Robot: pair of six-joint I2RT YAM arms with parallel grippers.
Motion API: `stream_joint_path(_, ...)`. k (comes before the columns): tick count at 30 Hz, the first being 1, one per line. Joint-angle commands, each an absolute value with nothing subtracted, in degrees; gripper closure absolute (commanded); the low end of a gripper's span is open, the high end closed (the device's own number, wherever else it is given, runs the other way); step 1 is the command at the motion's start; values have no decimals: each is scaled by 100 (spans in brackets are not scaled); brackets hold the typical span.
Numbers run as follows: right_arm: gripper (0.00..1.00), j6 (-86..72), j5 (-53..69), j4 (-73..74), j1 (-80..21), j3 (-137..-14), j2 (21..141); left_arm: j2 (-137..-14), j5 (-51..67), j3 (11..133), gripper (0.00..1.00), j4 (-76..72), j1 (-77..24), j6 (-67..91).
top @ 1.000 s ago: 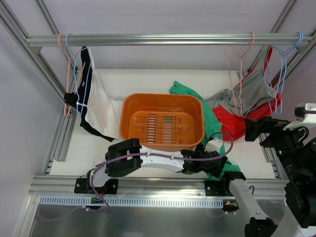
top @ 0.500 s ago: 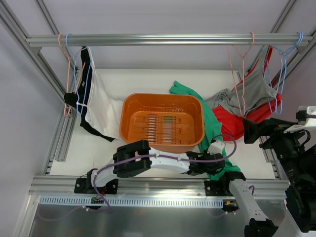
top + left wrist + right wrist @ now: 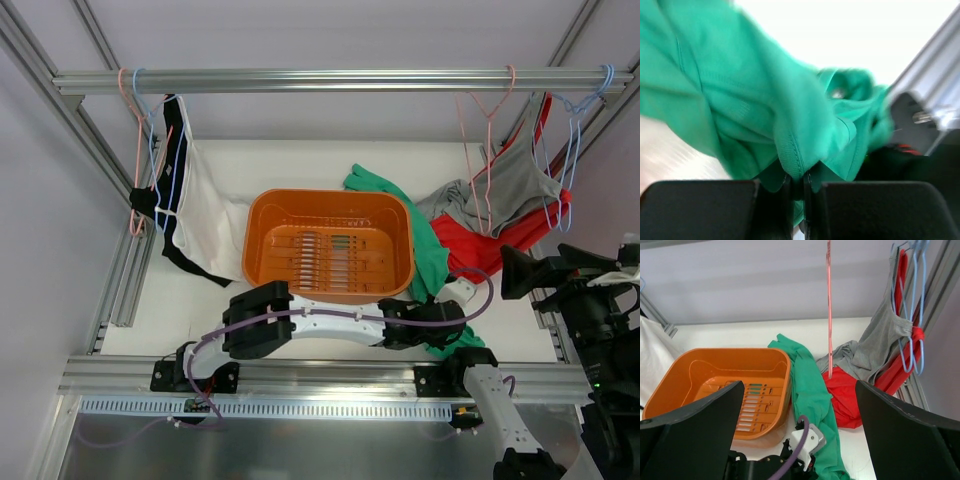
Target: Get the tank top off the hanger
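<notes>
top view / left arm: stretched low along the near edge of the white worktop (image 3: 300,160), left gripper (image 3: 452,318) buried in the bright green tank top (image 3: 425,250), just off the near right corner of the orange plastic basket (image 3: 330,195)

top view / green top: off any hanger, lying crumpled on the worktop down the basket's right side

top view / aluminium rail (image 3: 330,80): thin pink wire hanger (image 3: 485,150) dangling at the right end, grey tank top (image 3: 515,185) on a light blue wire hanger (image 3: 580,110) right beside it, red garment (image 3: 470,250) heaped underneath

top view / right gripper (image 3: 550,268): up off the worktop at the far right, apart from the clothes

left wrist / jaws: pinched almost fully together on a hemmed fold of the green fabric, cloth bunched up right in front of the lens

right wrist / jaws: spread wide, gripping nothing, basket and green top visible well below between them, pink hanger straight ahead
</notes>
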State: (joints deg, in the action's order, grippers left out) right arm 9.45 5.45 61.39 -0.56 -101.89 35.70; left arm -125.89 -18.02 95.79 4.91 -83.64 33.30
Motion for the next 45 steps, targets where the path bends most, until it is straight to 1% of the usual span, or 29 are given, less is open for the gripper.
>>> stream_joint_path(1,1,757,55,5678,-26,-10310,3384,-11708,-2064,10308,100,588,-8394,2402)
stream_joint_path(5,1,528,-693,5476,-26,-10266,3173,-11470,-2372,10774,100,861,-8192,1978)
stream_joint_path(7,0,431,-1105,5406,-26,-10248,3024,-11373,-2321,11081,100,1072,-8052,1847)
stream_joint_path(9,1,317,-1335,5291,-26,-10231,2918,-11225,-2320,11319,100,1099,-7911,1653)
stream_joint_path(12,1,299,-1608,5229,-35,-10274,2839,-11066,-2495,11810,100,1116,-7849,952)
stream_joint_path(15,1,308,-1652,5238,-79,-10336,2865,-10960,-2802,12372,100,1125,-7787,407)
stream_joint_path(23,0,334,-1740,5238,-184,-10292,2856,-10696,-3445,13183,100,1125,-7453,-465)
stream_joint_path(26,0,325,-1714,5238,-211,-10283,2883,-10626,-3638,13674,100,1116,-7383,-861)
stream_joint_path(36,0,334,-1644,5186,-264,-10213,2988,-10239,-3858,14238,100,827,-7119,-1922)
stream_joint_path(39,0,334,-1652,5177,-272,-10152,3041,-10099,-3946,14510,100,581,-7066,-2388)
stream_joint_path(45,0,343,-1600,5089,-272,-9932,3137,-9449,-4043,14362,100,-333,-7049,-3295)
